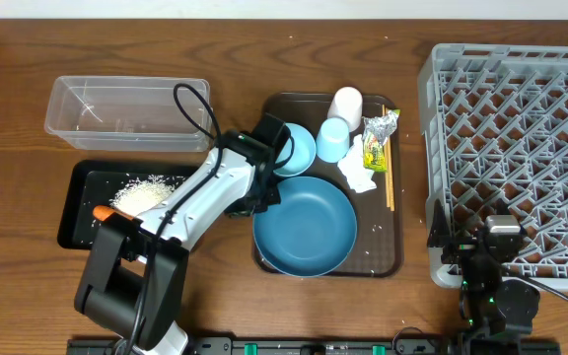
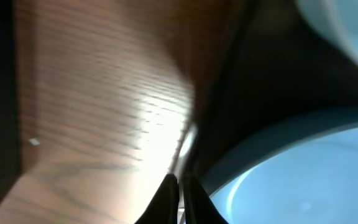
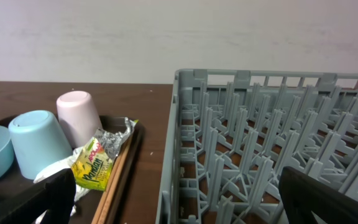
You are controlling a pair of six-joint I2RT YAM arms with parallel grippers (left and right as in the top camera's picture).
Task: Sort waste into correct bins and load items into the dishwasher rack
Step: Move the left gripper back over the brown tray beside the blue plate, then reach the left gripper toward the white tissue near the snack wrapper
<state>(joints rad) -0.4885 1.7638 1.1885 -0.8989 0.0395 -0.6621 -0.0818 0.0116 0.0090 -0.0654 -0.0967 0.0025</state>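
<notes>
My left gripper (image 1: 264,202) is shut, its fingertips (image 2: 166,199) at the left rim of the large dark-blue plate (image 1: 309,232) on the brown tray; I cannot tell whether they pinch anything. Behind the plate stand a small light-blue bowl (image 1: 299,148), a light-blue cup (image 1: 332,139) and a white cup (image 1: 346,104). Beside them lie the snack wrapper (image 1: 376,138), the tissue (image 1: 358,176) and the chopsticks (image 1: 389,182). Carrot (image 1: 102,211) and rice (image 1: 146,192) lie in the black tray (image 1: 77,232). My right gripper (image 3: 191,199) stands open at the grey rack's (image 1: 521,148) front left corner.
The clear tub (image 1: 126,113) stands behind the black tray at the back left. The brown serving tray (image 1: 383,256) lies mid-table, a narrow strip of wood between it and the rack. My left arm stretches over the black tray's right end.
</notes>
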